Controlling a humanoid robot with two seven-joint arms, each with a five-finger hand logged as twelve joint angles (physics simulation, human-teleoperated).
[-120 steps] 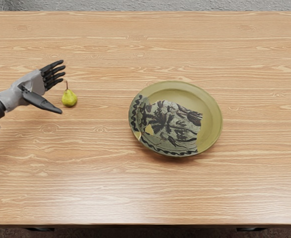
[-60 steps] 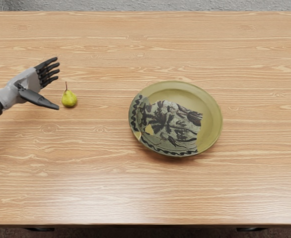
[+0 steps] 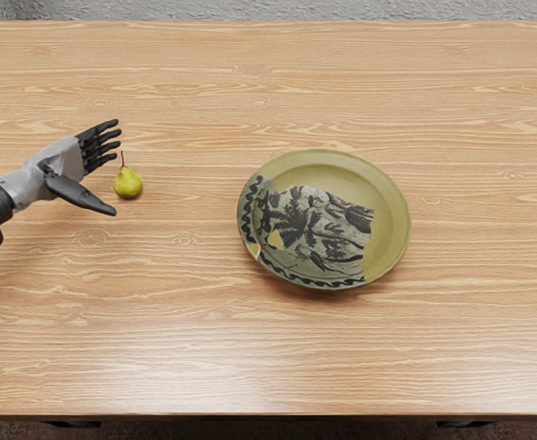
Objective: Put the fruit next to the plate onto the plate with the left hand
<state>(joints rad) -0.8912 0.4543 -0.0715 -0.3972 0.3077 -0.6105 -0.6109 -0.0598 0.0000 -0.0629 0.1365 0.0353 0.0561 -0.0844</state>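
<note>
**Left hand [image 3: 71,168] open beside the pear [image 3: 127,182].** The fingers [image 3: 101,147] are spread and the thumb [image 3: 85,197] is splayed low; nothing is held. You see the pear upright on the table [image 3: 268,357], stem up. It is just beside the fingertips but apart from them, and well to the left of the plate [image 3: 393,203].

*Risk:* the fruit is small and rounded. If you close off-centre, a finger or the thumb likely nudges it before the grasp forms, and it tips or rolls away. A loose pinch could also drop it in transit.

*Room:* the wood between pear and plate is bare, and the table's edges lie well off, so a roll should end on the table. Mind the plate's raised rim: lift clear of it before you lower.
</note>
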